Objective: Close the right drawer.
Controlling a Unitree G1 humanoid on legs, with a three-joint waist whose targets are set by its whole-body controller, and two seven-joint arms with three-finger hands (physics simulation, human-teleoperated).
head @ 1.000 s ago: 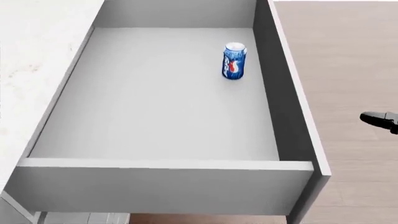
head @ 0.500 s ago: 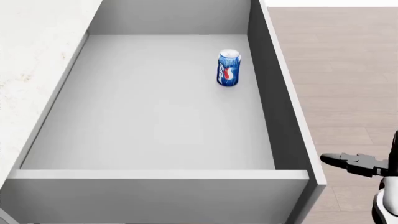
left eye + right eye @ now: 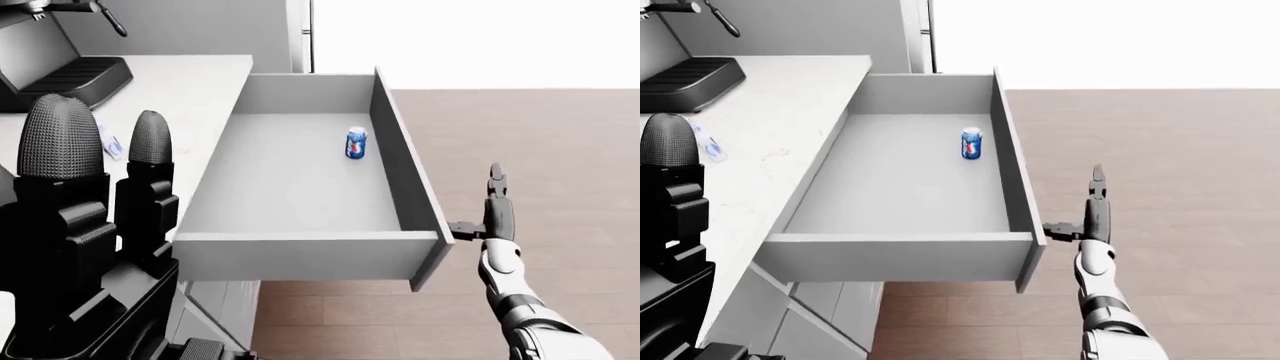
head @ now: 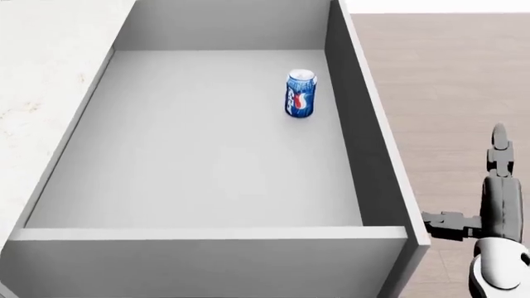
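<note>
Since 1.0 s ago your right hand point(image 4: 497, 186) has come in from the right edge of the head view and now stands just beside the near right corner of the right drawer point(image 3: 300, 251), fingers apart, 1 finger point(image 3: 495, 178) pointing far and 1 jutting left toward the drawer's front panel; whether it touches the panel cannot be told. Your left hand point(image 3: 85, 195) is raised close to the cameras at the left of the left-eye view, 2 fingers upright and apart, holding nothing. Fully pulled out from the bench point(image 3: 175, 86), the drawer hangs over the wooden floor point(image 3: 540, 142). 1 blue soda can point(image 4: 300, 94) stands upright inside, near the far right wall. A coffee machine point(image 3: 55, 56) sits at the far left of the bench.

Likely risks: pushing at the corner alone could skew the drawer and jam its slide; a hard shove could tip the can; a finger left beside the right wall could be pinched against the cabinet.
</note>
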